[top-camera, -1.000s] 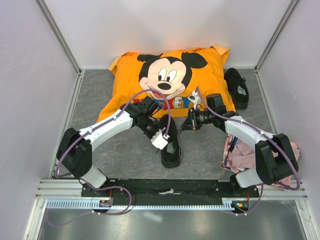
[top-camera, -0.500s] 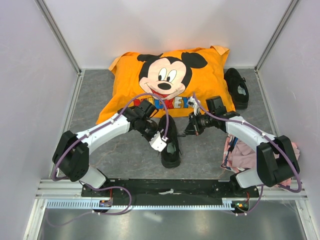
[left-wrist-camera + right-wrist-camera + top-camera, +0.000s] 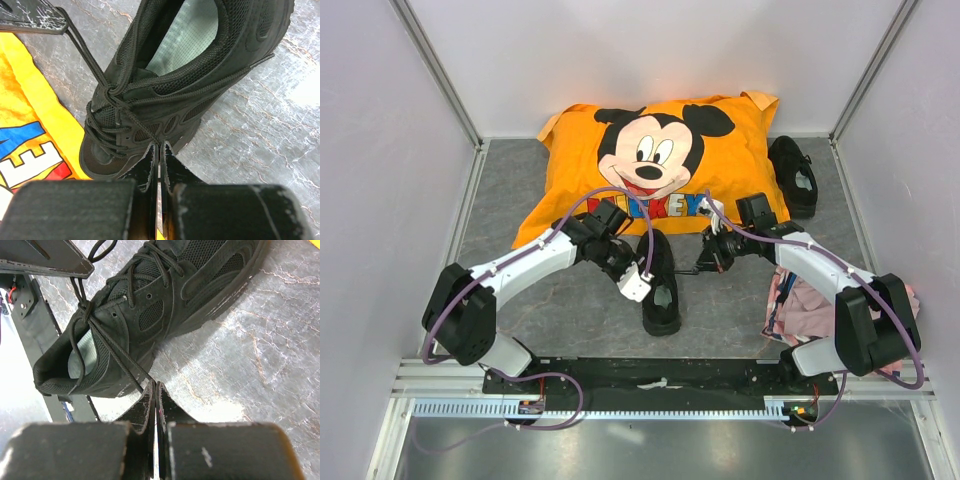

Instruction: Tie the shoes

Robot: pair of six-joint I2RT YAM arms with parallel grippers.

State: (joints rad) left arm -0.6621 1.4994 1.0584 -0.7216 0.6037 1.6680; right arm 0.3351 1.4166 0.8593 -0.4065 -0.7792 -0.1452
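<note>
One black shoe (image 3: 663, 292) lies on the grey floor between my arms, its pale insole (image 3: 187, 32) showing. My left gripper (image 3: 159, 144) is at its left side, shut on a thin black lace (image 3: 135, 120) that runs taut from the crossing at the tongue (image 3: 107, 92). My right gripper (image 3: 154, 384) is at its right side, shut on the other lace (image 3: 117, 352), which also runs taut from the crossing (image 3: 86, 310). In the top view the left gripper (image 3: 645, 278) and right gripper (image 3: 700, 264) flank the shoe. The second shoe (image 3: 793, 175) lies at the back right.
A large orange Mickey Mouse pillow (image 3: 660, 160) lies just behind the shoe, its edge touching the toe. A pink cloth (image 3: 810, 300) is bunched by the right arm's base. Grey walls close in on both sides and the back.
Both grippers have drawn a little outward from the shoe, the right one to the right and nearer, pulling the laces tighter. Both stay shut.
</note>
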